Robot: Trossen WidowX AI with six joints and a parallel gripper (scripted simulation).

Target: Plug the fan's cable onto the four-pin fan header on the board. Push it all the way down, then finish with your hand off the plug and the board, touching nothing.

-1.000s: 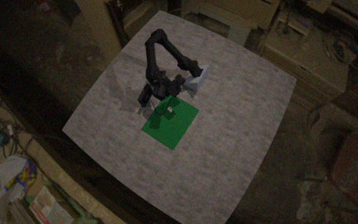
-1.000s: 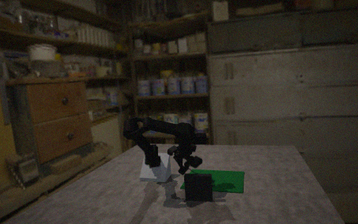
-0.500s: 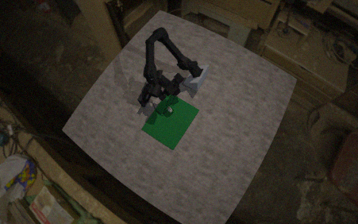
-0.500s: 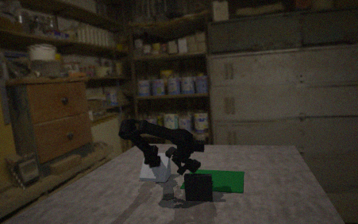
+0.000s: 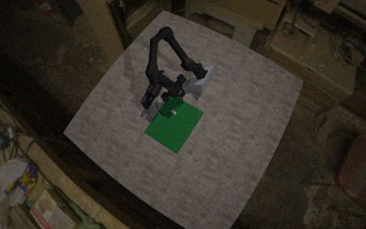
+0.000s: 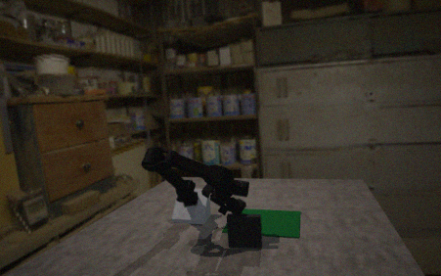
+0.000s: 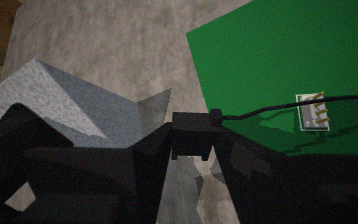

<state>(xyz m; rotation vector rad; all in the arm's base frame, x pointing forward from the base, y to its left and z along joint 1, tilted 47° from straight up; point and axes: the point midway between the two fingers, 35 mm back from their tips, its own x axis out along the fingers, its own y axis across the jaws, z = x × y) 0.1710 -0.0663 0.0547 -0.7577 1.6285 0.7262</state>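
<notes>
My gripper (image 7: 192,128) is shut on the fan cable's black plug (image 7: 192,122), in the middle of the wrist view. The black cable (image 7: 265,108) leaves the plug's right side and crosses in front of the header in that view. The white four-pin header (image 7: 312,117) (image 5: 174,112), with brass-coloured pins, is on the green board (image 7: 260,55) (image 5: 178,134) (image 6: 281,224). In the wrist view the plug appears left of the header, just outside the board's edge, and is apart from the header. Its height is hard to tell.
A black box-shaped object, likely the fan (image 6: 244,231) (image 5: 147,101), stands beside the board. A pale grey-blue wedge-shaped block (image 5: 202,84) (image 6: 190,212) (image 7: 100,100) is by the arm's base. The grey table (image 5: 231,162) (image 6: 328,254) lies under everything; shadows fall across it and the board.
</notes>
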